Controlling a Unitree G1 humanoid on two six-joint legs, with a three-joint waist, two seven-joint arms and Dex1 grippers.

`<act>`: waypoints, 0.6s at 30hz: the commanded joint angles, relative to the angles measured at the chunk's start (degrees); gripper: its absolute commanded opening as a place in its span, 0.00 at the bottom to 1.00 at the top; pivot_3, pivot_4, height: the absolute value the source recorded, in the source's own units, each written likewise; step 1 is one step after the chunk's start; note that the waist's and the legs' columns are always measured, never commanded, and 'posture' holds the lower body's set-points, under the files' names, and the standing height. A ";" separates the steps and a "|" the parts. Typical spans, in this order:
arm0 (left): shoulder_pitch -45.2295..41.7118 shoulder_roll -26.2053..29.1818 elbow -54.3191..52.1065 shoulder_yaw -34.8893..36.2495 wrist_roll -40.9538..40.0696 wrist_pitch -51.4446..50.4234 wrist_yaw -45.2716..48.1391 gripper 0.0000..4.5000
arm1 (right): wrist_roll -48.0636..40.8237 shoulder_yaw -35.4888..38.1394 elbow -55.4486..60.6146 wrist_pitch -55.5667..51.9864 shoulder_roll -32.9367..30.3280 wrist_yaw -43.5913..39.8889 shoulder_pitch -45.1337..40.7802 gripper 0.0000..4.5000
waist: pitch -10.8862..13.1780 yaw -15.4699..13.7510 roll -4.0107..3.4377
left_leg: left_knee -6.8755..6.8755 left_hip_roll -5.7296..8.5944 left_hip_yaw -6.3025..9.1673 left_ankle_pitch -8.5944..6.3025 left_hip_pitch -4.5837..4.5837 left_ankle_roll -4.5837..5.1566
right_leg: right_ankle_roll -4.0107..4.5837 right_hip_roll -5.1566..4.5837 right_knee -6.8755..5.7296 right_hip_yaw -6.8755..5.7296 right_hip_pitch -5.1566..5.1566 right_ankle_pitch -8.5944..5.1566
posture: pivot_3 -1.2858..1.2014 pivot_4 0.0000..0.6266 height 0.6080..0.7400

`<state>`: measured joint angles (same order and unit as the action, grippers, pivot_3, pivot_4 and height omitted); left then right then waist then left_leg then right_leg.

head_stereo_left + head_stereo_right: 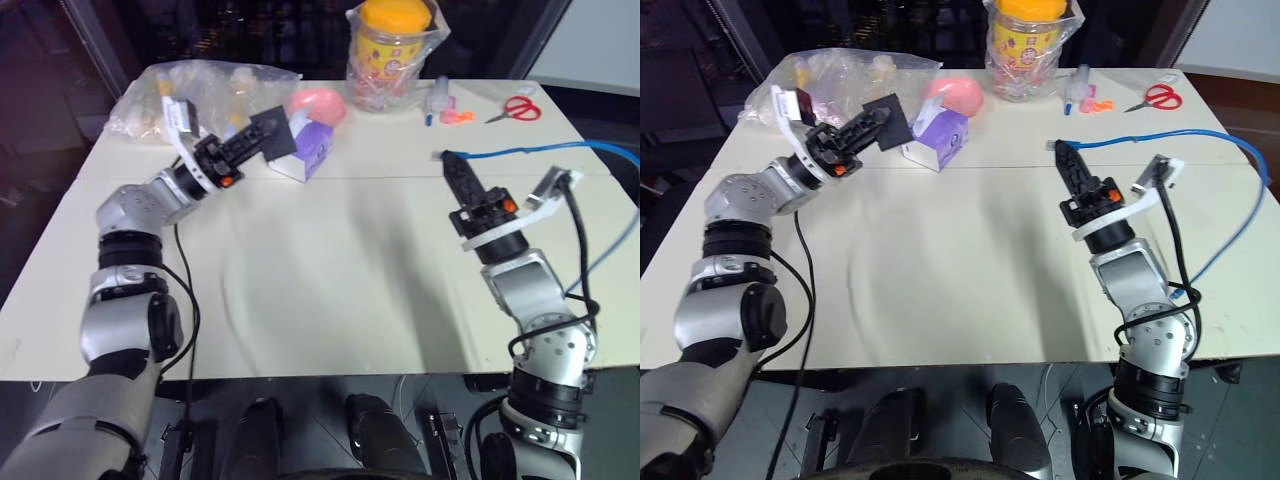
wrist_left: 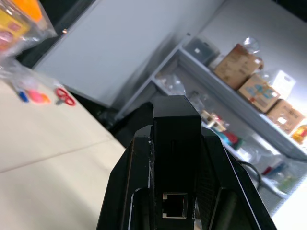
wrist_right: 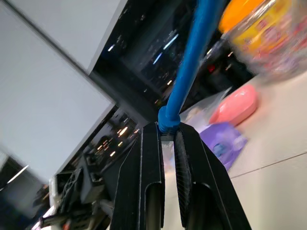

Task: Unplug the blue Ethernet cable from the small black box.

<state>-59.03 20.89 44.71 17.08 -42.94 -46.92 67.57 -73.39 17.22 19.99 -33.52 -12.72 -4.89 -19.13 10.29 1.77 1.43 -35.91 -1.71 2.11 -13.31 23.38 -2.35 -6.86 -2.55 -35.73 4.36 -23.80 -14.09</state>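
The right gripper (image 1: 1062,152) is clamped on the plug end of the blue Ethernet cable (image 1: 1160,139), held above the cream table (image 1: 960,260); from the fingertips the cord arcs away toward the table's right edge, and the plug itself sticks out past the fingertips. Well apart, the left gripper (image 1: 262,134) is closed on the small black box (image 2: 176,143), a matte flat square lifted clear of the table, its empty port visible. Behind it sits a purple tissue box (image 1: 313,148), and red scissors (image 1: 517,108) lie far to the right.
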 commanded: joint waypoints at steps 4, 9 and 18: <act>1.43 -5.42 -5.84 -5.40 10.20 16.41 -8.14 0.11 | 7.45 -0.10 -4.03 0.95 -2.11 3.72 -1.32 0.00 | 0.00 -0.37 0.01 | -0.11 0.04 -0.07 0.00 0.04 0.00 | -0.01 -0.08 0.22 0.07 0.08 0.02 | 0.52 0.24 1.00; 5.18 -12.60 -10.55 -10.71 17.38 28.91 -13.91 0.11 | 15.11 2.29 -19.93 1.75 -3.34 10.15 -7.92 0.00 | 0.00 -0.98 0.00 | -0.16 0.05 -0.14 0.01 -0.01 -0.01 | 0.04 -0.07 0.34 0.14 0.17 0.02 | 0.52 0.24 1.00; 8.36 -20.62 -4.48 -17.11 28.81 48.28 -23.10 0.11 | 23.92 3.41 -38.50 1.10 -5.35 6.15 -16.29 0.61 | -0.03 -0.77 -0.06 | -0.04 0.04 -0.21 -0.02 -0.01 0.04 | -0.05 -0.01 0.33 0.21 0.07 0.08 | 0.52 0.24 1.00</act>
<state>-49.93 0.75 39.25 0.47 -15.50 -2.34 45.62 -50.26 19.62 -19.29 -32.31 -17.17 2.55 -33.72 10.25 1.00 1.37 -35.95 -1.66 1.90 -13.33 23.38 -2.31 -6.91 -2.56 -35.41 4.57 -23.73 -14.02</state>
